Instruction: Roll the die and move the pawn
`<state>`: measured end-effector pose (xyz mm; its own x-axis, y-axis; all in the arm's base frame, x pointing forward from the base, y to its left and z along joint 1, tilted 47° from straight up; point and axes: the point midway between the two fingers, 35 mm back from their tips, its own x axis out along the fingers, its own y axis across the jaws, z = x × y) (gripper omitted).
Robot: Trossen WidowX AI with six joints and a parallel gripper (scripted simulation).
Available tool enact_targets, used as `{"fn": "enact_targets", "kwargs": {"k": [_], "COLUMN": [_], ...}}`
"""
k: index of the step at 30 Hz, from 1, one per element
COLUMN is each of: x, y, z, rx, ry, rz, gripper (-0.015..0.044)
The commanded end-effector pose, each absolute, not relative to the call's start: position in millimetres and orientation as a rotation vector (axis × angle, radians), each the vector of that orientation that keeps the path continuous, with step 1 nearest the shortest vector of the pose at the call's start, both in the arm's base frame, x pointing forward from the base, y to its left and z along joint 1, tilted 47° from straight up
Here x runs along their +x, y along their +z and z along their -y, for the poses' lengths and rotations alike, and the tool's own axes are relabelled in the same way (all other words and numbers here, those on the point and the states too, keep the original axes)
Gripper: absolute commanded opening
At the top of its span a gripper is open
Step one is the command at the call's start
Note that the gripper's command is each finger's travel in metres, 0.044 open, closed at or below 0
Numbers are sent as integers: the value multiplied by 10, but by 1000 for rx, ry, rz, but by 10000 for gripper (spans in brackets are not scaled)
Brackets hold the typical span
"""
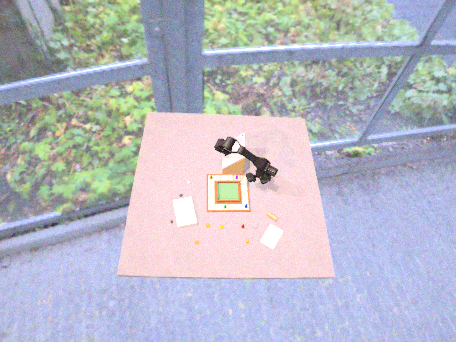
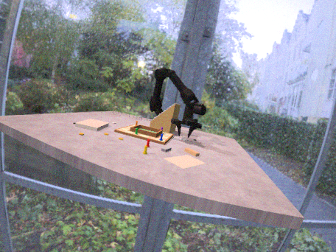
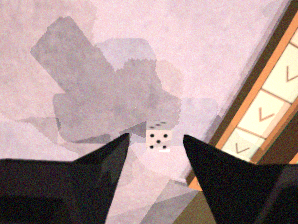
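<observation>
Die [image 3: 158, 139], 5 pips up, is seen betw. & just beyond tips of gripper [image 2: 184, 135] [image 3: 156, 137]; jaws held part-open, w/ nothing gripped.

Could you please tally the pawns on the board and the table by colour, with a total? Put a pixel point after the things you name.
Orange pawn [image 1: 211, 177] [image 2: 136, 123]: 1
Purple pawn [image 1: 236, 177] [image 2: 162, 129]: 1
Green pawn [image 1: 225, 206] [image 2: 136, 131]: 1
Blue pawn [image 1: 246, 206] [image 2: 161, 137]: 1
Red pawn [image 1: 243, 226] [image 2: 148, 143]: 1
Yellow pawn [image 1: 247, 241] [image 2: 145, 150]: 1
Total: 6
</observation>
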<state>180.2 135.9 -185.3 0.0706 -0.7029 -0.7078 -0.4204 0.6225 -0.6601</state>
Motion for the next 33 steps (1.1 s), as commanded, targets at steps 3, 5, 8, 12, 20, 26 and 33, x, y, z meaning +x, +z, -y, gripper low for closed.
{"fn": "enact_targets", "kwargs": {"k": [3,5,8,12,20,26,33], "x": [1802,1802,1802,1802,1802,1794,1712], "y": [-1919,-1925,-1925,-1925,-1919,-1688,-1318], "z": [-1266,-1258,-1258,-1258,-1268,-1595,-1998], "rx": [-982,-982,-982,-982,-982,-979,-979], "ry": [-273,-273,-273,-273,-273,-268,-267], "rz": [-1555,-1555,-1555,-1555,-1555,-1556,-1557], "gripper": [275,275,196,111,18,0,0]}}
